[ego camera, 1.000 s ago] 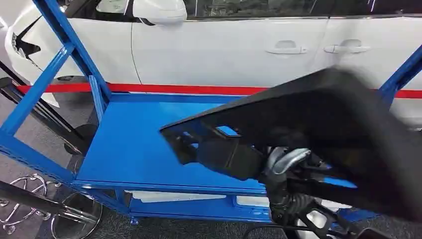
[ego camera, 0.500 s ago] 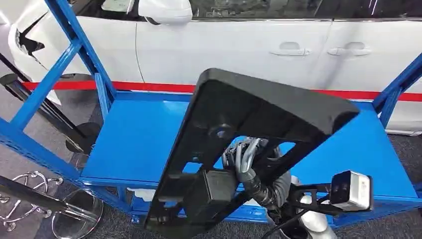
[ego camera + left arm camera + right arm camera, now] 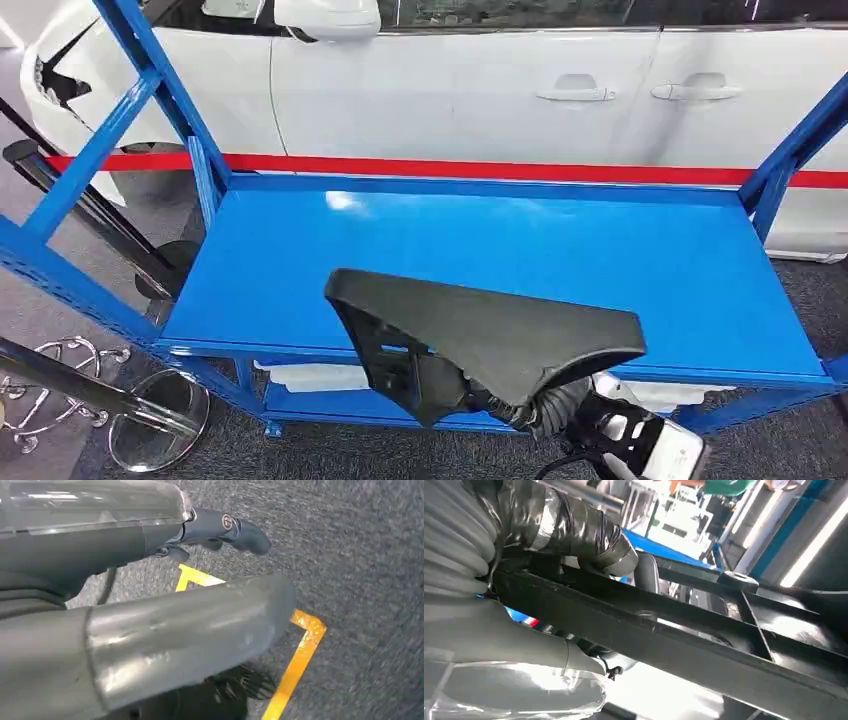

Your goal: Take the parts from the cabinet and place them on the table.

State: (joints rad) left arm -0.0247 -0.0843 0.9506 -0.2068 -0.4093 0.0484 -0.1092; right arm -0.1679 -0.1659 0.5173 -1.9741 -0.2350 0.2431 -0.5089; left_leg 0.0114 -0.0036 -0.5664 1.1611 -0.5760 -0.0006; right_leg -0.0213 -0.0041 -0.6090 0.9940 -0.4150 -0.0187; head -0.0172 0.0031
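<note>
**Black part held over the front edge of the blue table**

So here's the setup from the head view: the right hand (image 3: 520,408) has hold of a big black plastic part (image 3: 480,335), gripping it from underneath near the lower right end. The hand itself is mostly tucked under the part, so you mainly see the grey ribbed cuff poking out below it. The part is a wide, flat-ish panel with a ribbed, boxy underside on its left end, and it sits tilted over the front edge of the blue table (image 3: 480,240), partly overlapping the top. Can't really tell if it's touching the surface or just above it.

The right wrist view backs up the grip: the thumb lies over a black bar of the part (image 3: 704,650), grey fingers below, so it's clamped on properly.

The left hand (image 3: 220,527) hangs down over grey carpet with a yellow floor marking (image 3: 300,650). Its dark fingers look loosely curled with nothing in them, though honestly I can't tell for sure.

Behind the table there's a white car (image 3: 480,90) and a red stripe (image 3: 450,168) running along.
</note>
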